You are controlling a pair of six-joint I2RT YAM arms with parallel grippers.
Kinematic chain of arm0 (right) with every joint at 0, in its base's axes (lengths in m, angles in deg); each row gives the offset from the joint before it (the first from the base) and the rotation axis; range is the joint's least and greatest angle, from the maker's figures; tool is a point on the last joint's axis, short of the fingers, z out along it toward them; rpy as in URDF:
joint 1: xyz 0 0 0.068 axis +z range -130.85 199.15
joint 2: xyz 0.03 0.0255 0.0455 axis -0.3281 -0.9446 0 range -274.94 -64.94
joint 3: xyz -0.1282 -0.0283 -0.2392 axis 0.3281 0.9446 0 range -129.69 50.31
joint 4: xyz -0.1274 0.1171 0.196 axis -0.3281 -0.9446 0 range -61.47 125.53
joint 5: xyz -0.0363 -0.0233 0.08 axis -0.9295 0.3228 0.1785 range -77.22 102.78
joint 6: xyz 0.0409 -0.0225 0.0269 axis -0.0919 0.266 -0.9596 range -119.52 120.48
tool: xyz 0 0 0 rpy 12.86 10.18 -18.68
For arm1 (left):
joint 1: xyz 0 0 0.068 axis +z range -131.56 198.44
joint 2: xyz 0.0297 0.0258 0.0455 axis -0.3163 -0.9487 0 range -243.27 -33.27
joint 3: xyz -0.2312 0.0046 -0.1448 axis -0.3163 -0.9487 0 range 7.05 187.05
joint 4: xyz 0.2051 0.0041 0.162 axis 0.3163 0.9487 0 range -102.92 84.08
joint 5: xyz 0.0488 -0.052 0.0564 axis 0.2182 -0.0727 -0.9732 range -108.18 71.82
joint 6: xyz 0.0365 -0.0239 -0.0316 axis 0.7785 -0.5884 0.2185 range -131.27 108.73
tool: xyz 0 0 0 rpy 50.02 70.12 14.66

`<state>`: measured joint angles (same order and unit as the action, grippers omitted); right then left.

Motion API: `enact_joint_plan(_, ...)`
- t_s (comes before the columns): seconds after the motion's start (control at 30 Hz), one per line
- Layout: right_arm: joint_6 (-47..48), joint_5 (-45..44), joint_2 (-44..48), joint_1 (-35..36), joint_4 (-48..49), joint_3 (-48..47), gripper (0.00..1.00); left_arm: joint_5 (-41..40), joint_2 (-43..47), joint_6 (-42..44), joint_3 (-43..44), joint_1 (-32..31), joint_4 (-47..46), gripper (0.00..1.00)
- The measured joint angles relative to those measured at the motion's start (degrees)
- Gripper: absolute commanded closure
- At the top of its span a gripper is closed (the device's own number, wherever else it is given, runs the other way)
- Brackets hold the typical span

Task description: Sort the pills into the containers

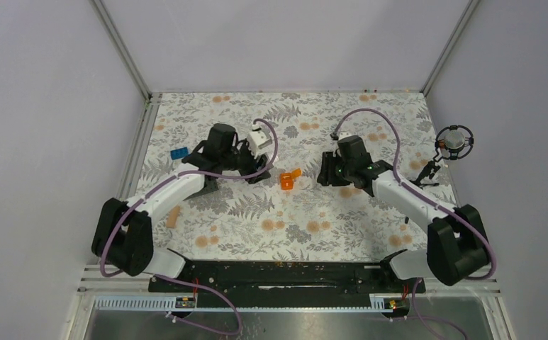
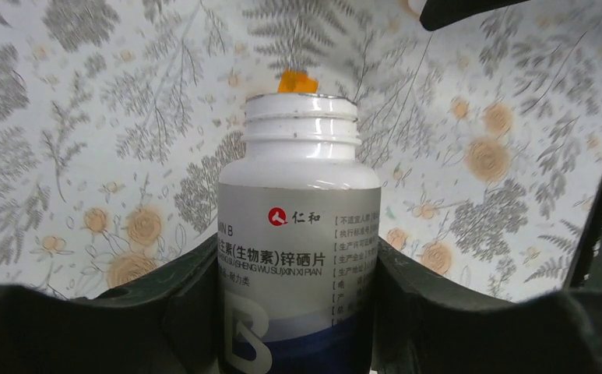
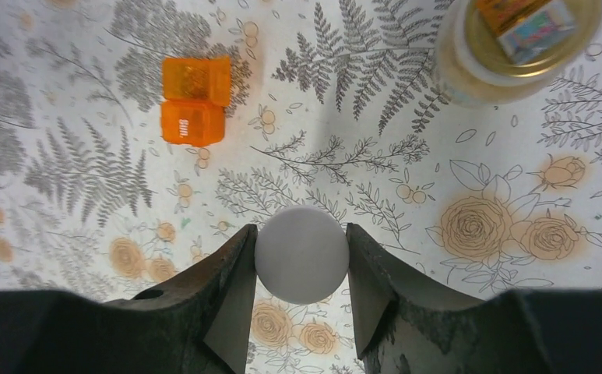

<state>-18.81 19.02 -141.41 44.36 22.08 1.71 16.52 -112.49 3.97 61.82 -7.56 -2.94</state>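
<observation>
White bottle [image 2: 299, 187] between left gripper [image 2: 297, 261] jaws; cap [image 3: 301, 265], perhaps, in right gripper [image 3: 300, 234].

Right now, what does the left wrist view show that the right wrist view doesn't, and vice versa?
Only left wrist: the left tool closed on an uncapped white bottle with a printed label. Only right wrist: the right tool closed on a white round piece, perhaps a cap, and a clear tan bottle at the top right. Both: the orange box, lid open in the right view, just peeking behind the bottle in the left, and the floral table cover.
</observation>
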Motion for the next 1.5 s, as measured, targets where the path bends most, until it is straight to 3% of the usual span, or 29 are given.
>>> enact_joint_plan(0.33, 5.09, -6.21, -14.73, 6.29, 0.46, -3.32, 0.6, -8.0, -11.39, 12.02, 5.79, -2.4, 10.14, 1.0)
enact_joint_plan(0.63, 6.54, -8.33, -19.87, 7.21, 1.01, -5.27, 0.32, -10.1, -17.46, 16.57, 10.05, -4.83, 11.8, 1.0)
enact_joint_plan(0.83, 6.62, -8.35, -20.09, 7.23, 0.35, -6.12, 0.22, -10.58, -20.15, 17.97, 11.67, -5.68, 12.68, 1.0)
enact_joint_plan(1.07, 5.79, -8.79, -18.71, 7.19, -1.36, -7.48, 0.23, -11.26, -21.11, 18.32, 13.11, -6.56, 14.71, 1.0)
enact_joint_plan(1.5, 1.11, -8.74, -7.08, 2.84, -1.53, -6.54, 0.29, -14.19, -24.92, 17.22, 20.57, -7.41, 21.66, 1.0)
